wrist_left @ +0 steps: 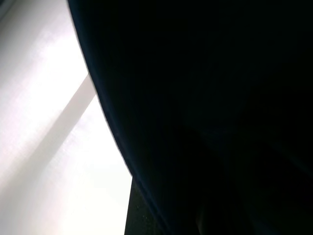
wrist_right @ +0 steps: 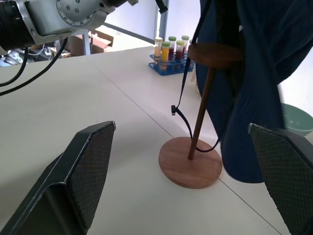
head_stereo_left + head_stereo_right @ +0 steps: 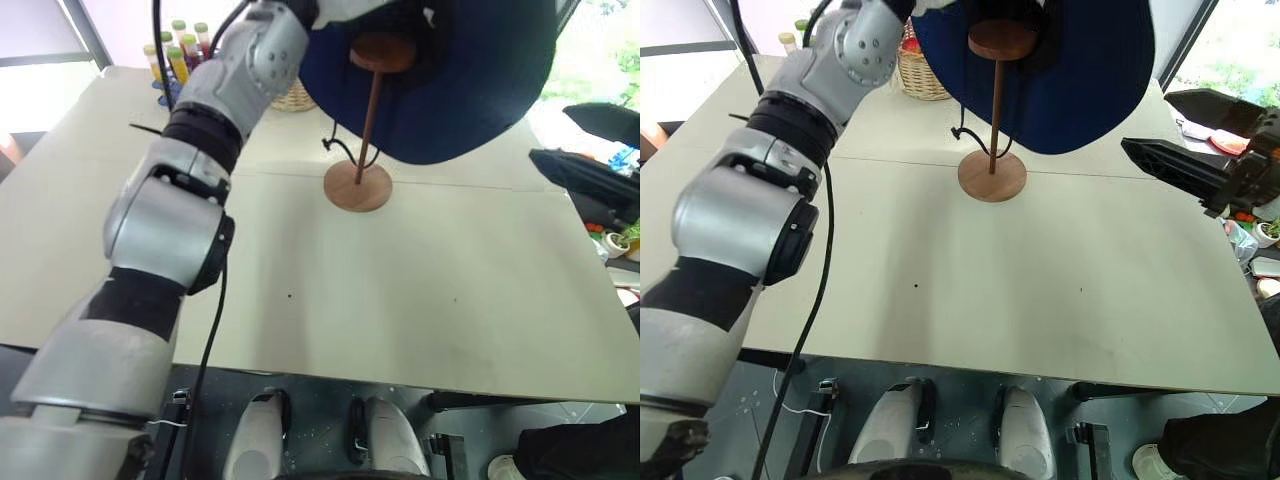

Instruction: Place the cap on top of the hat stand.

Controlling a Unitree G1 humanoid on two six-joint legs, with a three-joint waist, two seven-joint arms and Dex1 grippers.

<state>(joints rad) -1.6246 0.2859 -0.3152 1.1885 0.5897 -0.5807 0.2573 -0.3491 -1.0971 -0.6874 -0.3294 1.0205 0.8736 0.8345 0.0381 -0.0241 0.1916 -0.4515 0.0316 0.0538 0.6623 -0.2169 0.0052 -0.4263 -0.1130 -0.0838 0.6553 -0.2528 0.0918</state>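
Note:
The navy cap hangs in the air at the end of my left arm, tilted, with its wide brim drooping behind and to the right of the hat stand. The stand's top disc shows against the cap's underside; I cannot tell whether they touch. Its chin cord dangles beside the pole down to the round base. The cap hides my left gripper, and dark cap fabric lies close in front of the left wrist view. My right gripper stands open and empty to the right of the stand, level with the brim.
A wicker basket stands behind the stand, and a blue rack of coloured tubes sits at the table's far left. A green bowl lies beyond the stand. Small clutter lies past the table's right edge.

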